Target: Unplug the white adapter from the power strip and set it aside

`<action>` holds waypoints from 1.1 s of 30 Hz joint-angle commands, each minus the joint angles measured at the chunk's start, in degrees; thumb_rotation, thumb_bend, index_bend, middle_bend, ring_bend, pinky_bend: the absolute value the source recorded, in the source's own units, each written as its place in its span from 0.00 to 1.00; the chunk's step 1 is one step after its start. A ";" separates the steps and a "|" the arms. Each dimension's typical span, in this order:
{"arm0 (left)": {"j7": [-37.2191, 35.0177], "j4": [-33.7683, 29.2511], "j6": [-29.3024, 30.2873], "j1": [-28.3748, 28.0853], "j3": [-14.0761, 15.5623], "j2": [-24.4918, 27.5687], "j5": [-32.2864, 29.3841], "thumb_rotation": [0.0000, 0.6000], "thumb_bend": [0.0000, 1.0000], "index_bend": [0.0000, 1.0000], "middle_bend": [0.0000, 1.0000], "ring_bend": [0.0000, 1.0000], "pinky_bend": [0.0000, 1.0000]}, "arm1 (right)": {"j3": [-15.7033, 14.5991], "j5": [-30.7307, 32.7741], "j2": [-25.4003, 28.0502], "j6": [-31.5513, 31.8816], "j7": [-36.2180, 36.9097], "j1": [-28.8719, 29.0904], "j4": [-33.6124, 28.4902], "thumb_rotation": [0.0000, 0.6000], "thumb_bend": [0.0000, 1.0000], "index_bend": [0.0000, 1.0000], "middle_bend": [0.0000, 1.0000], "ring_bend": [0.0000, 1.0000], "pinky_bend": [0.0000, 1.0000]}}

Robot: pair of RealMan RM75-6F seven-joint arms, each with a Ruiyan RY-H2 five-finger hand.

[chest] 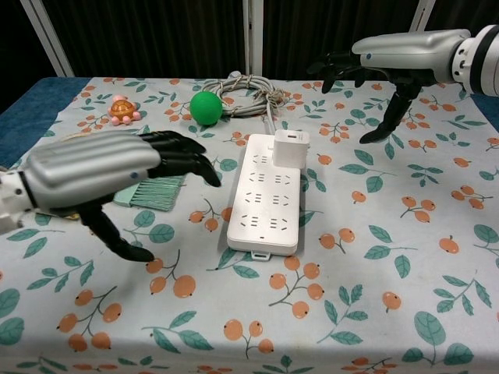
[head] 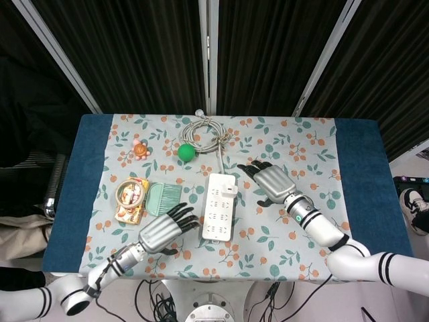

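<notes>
The white power strip [head: 219, 215] lies mid-table, its cord running back to a coil. The white adapter [head: 230, 190] stands plugged into the strip's far end [chest: 290, 147]. My right hand [head: 271, 182] hovers with fingers spread, raised above the table just right of the adapter and holding nothing; in the chest view the right hand [chest: 382, 56] is high at the upper right. My left hand [head: 164, 230] is open with fingers apart, just left of the strip's near half, and the left hand [chest: 109, 175] looms large in the chest view, close to the power strip [chest: 265, 199].
A coiled grey cable [head: 206, 133] and a green ball [head: 186, 151] lie behind the strip. A green brush [head: 163, 196], a tape roll [head: 130, 192] on a snack packet and a small orange toy [head: 140, 148] sit at the left.
</notes>
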 commanded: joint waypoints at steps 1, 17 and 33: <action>-0.60 2.38 -1.93 -2.90 -0.59 -3.55 0.40 1.00 0.10 0.20 0.16 0.05 0.08 | -0.64 10.60 -1.85 0.62 -9.65 5.30 -2.48 1.00 0.08 0.00 0.18 0.10 0.20; 4.29 9.67 -3.66 -6.48 0.23 -12.73 -3.32 1.00 0.10 0.20 0.18 0.10 0.13 | -4.31 19.73 -12.60 1.73 -14.95 11.30 5.88 1.00 0.14 0.01 0.24 0.10 0.20; 0.79 9.49 -3.09 -7.33 1.77 -13.12 -6.12 1.00 0.10 0.21 0.21 0.13 0.16 | -5.78 16.10 -16.71 3.71 -15.20 11.28 10.09 1.00 0.18 0.09 0.28 0.14 0.20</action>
